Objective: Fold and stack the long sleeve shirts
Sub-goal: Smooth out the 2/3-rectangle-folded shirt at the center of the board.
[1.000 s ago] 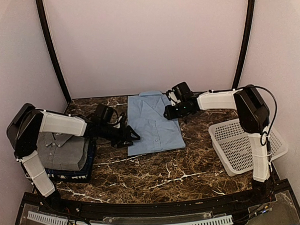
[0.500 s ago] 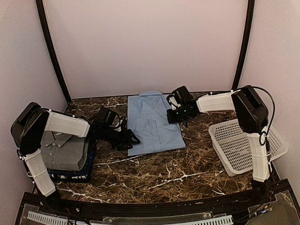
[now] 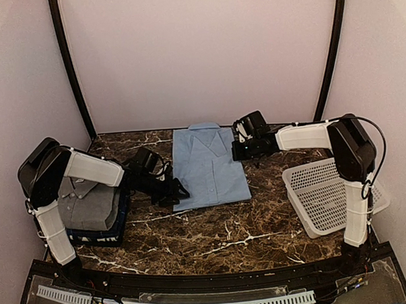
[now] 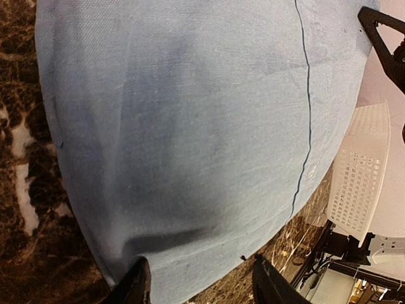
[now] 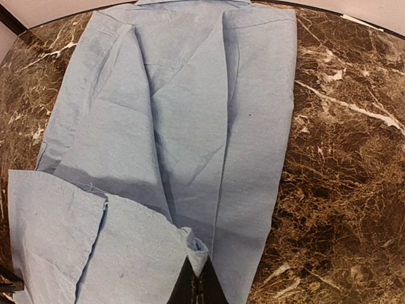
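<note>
Light blue shirt [image 3: 207, 168] was laid folded flat in the middle of the marble surface [image 3: 213, 239], collar toward the back wall, and its right edge was pinched by the fully closed right jaws, with a bit of cloth bunched up at the tips. The left jaws were parted about halfway, set low at the shirt's near-left corner with the hem seen between the fingers [image 4: 136, 288], nothing clamped. Off to the left, the grey shirt [image 3: 84, 204] was stacked on the dark navy one [image 3: 122, 219].
</note>
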You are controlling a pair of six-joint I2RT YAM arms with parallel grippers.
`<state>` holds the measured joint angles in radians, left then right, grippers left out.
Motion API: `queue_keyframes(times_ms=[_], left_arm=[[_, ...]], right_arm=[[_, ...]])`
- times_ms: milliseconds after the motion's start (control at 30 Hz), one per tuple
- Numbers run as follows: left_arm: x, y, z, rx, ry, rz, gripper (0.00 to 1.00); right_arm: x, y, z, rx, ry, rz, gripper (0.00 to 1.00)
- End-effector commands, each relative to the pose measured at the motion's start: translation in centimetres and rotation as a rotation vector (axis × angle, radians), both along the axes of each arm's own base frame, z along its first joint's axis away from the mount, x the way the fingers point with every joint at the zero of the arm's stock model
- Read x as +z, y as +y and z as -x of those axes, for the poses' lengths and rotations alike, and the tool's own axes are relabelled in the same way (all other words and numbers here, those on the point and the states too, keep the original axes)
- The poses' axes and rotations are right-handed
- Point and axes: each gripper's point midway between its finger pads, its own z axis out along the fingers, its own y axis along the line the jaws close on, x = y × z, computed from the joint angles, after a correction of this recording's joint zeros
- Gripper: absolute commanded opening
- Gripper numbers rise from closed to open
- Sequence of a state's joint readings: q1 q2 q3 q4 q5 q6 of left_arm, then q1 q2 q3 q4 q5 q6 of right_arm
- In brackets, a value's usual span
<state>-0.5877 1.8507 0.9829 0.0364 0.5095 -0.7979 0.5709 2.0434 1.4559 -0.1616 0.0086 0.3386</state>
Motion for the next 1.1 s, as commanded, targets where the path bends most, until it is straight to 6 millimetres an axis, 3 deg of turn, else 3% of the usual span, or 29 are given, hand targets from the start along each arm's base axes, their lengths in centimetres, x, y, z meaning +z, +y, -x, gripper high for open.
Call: queue_keyframes(times_ms=[0, 100, 167, 367, 533, 667, 833, 1067], left_arm=[[-0.9, 0.3, 0.6, 0.002, 0.028, -0.032, 0.53], [-0.6, 0.2, 0.4, 0.000, 0.021, -0.028, 0.53], [-0.5, 0.2, 0.5, -0.005, 0.023, -0.029, 0.53], [2.1, -0.1, -0.3, -0.025, -0.026, -0.032, 0.53], [6.6, -0.7, -2.2, -0.024, -0.136, -0.015, 0.54], [7.7, -1.5, -4.4, -0.026, -0.193, -0.024, 0.54], [5.9, -1.6, -8.5, 0.001, -0.212, -0.065, 0.51], [1.8, 0.5, -13.4, 0.056, -0.230, -0.163, 0.48]], right_arm=[[-1.3, -0.7, -1.5, -0.041, 0.001, 0.003, 0.00], [-2.5, -0.8, -2.0, -0.042, 0.031, 0.018, 0.02], [-2.4, -0.8, -2.3, -0.038, 0.035, 0.024, 0.14], [1.0, -1.2, -2.2, -0.039, -0.008, 0.026, 0.35], [3.8, -1.3, -0.9, -0.045, -0.037, 0.022, 0.36], [4.7, 0.6, 0.7, 0.009, -0.044, -0.029, 0.28], [2.1, 2.1, 1.4, 0.055, 0.019, -0.045, 0.23], [-3.1, 1.5, -0.4, 0.044, 0.109, 0.021, 0.18]])
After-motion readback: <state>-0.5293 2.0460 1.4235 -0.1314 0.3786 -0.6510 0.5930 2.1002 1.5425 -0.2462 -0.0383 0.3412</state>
